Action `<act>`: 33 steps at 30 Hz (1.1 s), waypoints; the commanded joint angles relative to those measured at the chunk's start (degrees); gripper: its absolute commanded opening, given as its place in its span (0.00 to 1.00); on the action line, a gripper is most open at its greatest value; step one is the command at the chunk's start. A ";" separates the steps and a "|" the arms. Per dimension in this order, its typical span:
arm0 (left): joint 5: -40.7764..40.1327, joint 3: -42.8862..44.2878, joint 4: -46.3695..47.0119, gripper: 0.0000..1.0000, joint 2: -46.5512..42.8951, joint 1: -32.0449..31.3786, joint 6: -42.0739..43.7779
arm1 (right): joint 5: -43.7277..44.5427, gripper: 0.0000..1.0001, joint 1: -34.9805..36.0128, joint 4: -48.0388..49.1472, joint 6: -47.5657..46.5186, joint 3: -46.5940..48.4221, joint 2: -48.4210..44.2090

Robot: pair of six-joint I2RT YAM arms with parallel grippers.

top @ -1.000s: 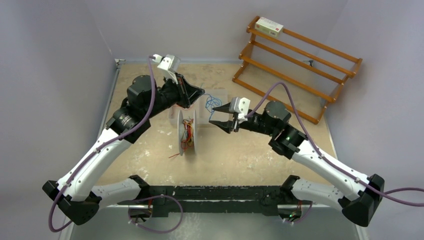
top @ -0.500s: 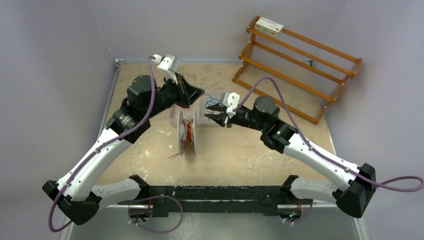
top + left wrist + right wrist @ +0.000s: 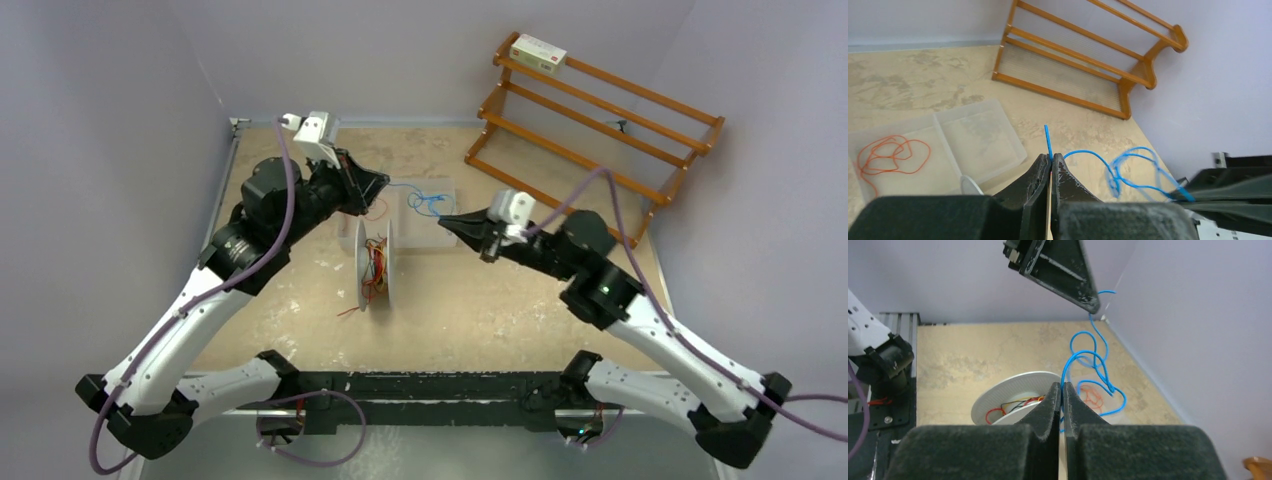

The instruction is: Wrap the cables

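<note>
Above the tray [image 3: 452, 238], 2 arms [image 3: 200, 300] [image 3: 640, 320] reach inward — jaws clamped on blue cable [image 3: 427, 203].

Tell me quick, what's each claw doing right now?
Left gripper: closed, pinching the blue cable near its end.
Right gripper: closed on the same blue cable.

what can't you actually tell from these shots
- How many wires sit on the spool: too small in the top view; in the right wrist view the right gripper covers its lower half.
- Print on the box: too small, top view.
- The blue cable's far end: hidden between the right gripper's fingers in both wrist views.
</note>
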 commanded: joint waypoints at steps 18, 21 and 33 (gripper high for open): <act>-17.73 1.38 -1.38 0.00 -8.86 -0.18 4.13 | 15.35 0.00 0.39 -12.61 17.21 -8.09 -16.97; -17.87 2.17 -1.07 0.00 -8.97 -0.13 4.53 | 16.47 0.00 0.39 -15.40 19.16 -7.18 -15.13; -11.61 5.58 -0.90 0.00 -7.44 -0.15 6.22 | 35.88 0.00 0.39 -22.56 30.36 -4.78 -8.95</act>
